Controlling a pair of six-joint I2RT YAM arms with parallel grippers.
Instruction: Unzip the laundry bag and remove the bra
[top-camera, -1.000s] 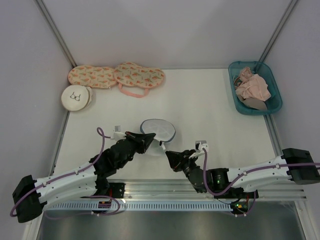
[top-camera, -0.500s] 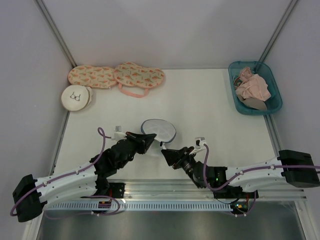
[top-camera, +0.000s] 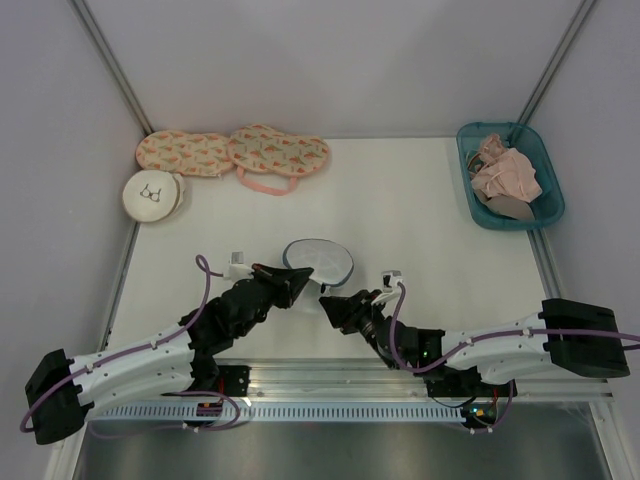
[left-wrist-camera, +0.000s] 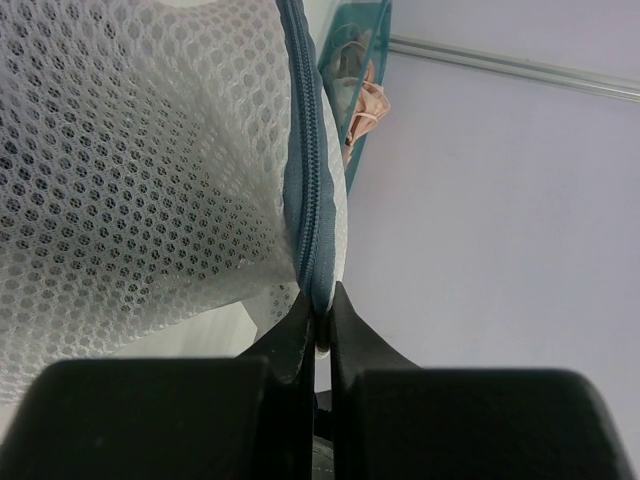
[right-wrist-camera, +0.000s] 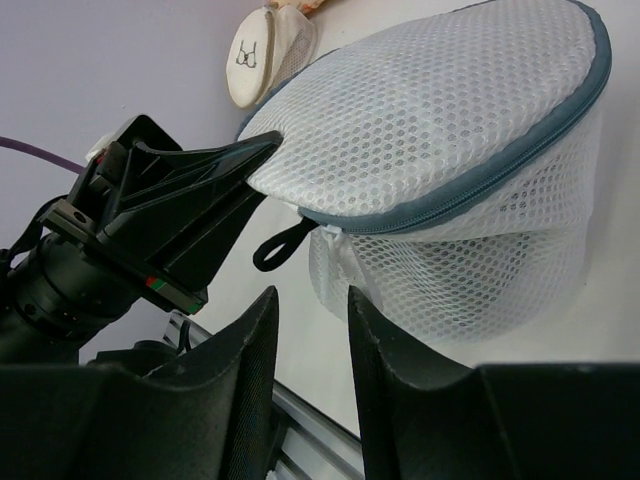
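One step in hand: unzipping. Near the front middle of the table (top-camera: 400, 200), laundry bag (top-camera: 318, 260), zipped shut, bra not visible inside. Clamped on its zipper rim: left gripper (left-wrist-camera: 318, 315). Just short of the dark pull tab (right-wrist-camera: 279, 243), narrowly parted, empty: right gripper (right-wrist-camera: 312, 310). Next, probably: closing on that tab, pulling along the rim.

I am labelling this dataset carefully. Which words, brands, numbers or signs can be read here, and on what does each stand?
No words, brands or numbers are readable in any view.
One sign only: a line drawing of a bra, on the cream round pouch.
The laundry bag shows no label.
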